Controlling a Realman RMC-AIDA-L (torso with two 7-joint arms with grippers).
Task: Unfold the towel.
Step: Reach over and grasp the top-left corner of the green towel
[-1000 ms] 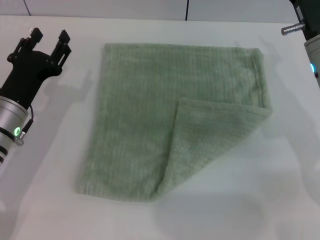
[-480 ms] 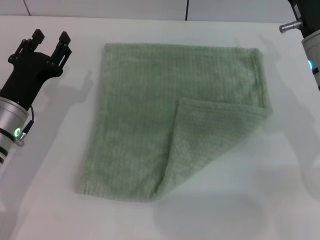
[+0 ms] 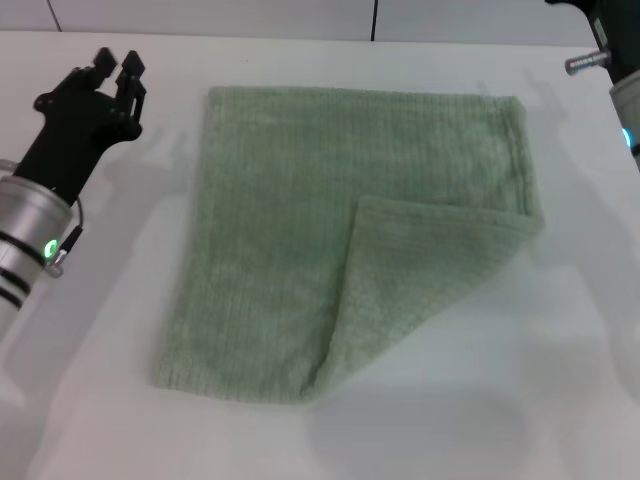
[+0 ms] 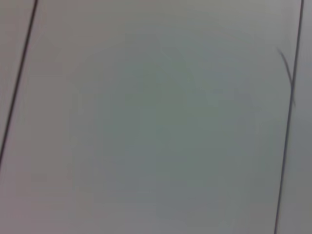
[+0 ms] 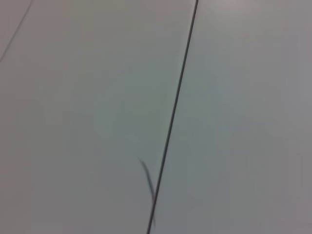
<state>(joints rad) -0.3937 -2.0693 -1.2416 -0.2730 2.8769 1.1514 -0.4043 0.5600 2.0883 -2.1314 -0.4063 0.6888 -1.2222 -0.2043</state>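
The pale sage-green towel (image 3: 280, 220) lies flat on the white table (image 3: 560, 350) in the head view. Its near right corner is folded over diagonally, forming a triangular flap (image 3: 425, 275) that rests on top of the cloth. My left gripper (image 3: 117, 63) is black, open and empty, and hovers to the left of the towel's far left corner, apart from it. My right arm (image 3: 625, 90) shows only at the far right edge, beyond the towel's far right corner. Neither wrist view shows the towel.
Both wrist views show only pale panels crossed by dark seam lines (image 4: 290, 112) (image 5: 173, 117). The table's far edge (image 3: 300, 38) runs just behind the towel. Bare table surrounds the towel on all sides.
My left gripper has turned about its wrist and shifted a little right, towards the towel's far left corner. My right arm has barely moved. The towel has not moved.
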